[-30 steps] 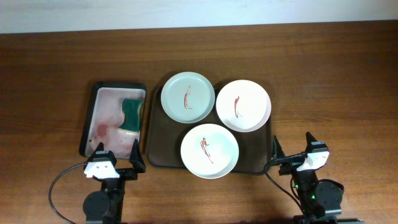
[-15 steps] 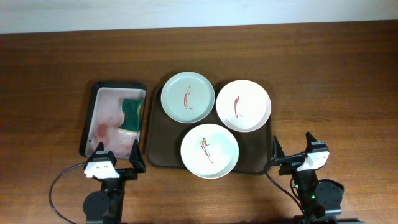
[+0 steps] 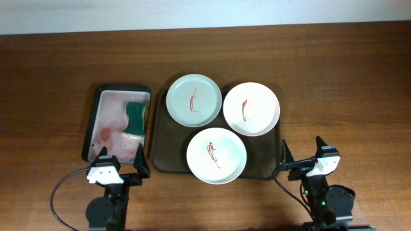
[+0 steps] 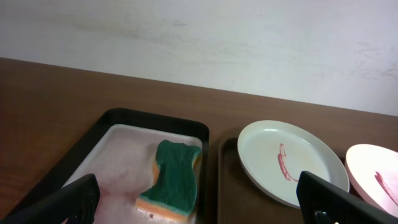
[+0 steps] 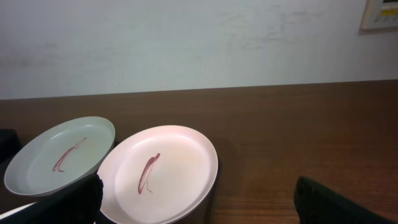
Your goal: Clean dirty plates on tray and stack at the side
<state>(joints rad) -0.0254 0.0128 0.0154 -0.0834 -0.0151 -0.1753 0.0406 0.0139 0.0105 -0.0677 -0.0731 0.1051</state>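
Three dirty plates sit on the dark brown tray point(image 3: 162, 144): a pale green plate point(image 3: 194, 99) at the back left, a pinkish-white plate point(image 3: 251, 108) at the back right, a white plate point(image 3: 217, 155) at the front. Each has a red-brown sauce streak. The pale green plate point(image 4: 292, 162) point(image 5: 59, 155) shows in both wrist views, the pinkish-white plate point(image 5: 158, 174) in the right wrist view. My left gripper point(image 3: 119, 160) is open and empty at the table's front, near the sponge tray. My right gripper point(image 3: 302, 154) is open and empty, front right of the brown tray.
A black-rimmed whitish sponge tray point(image 3: 97, 122) lies left of the brown tray, with pinkish water stains and a green-and-orange sponge point(image 3: 135, 119) point(image 4: 174, 180) in it. A pale wall runs along the table's far edge.
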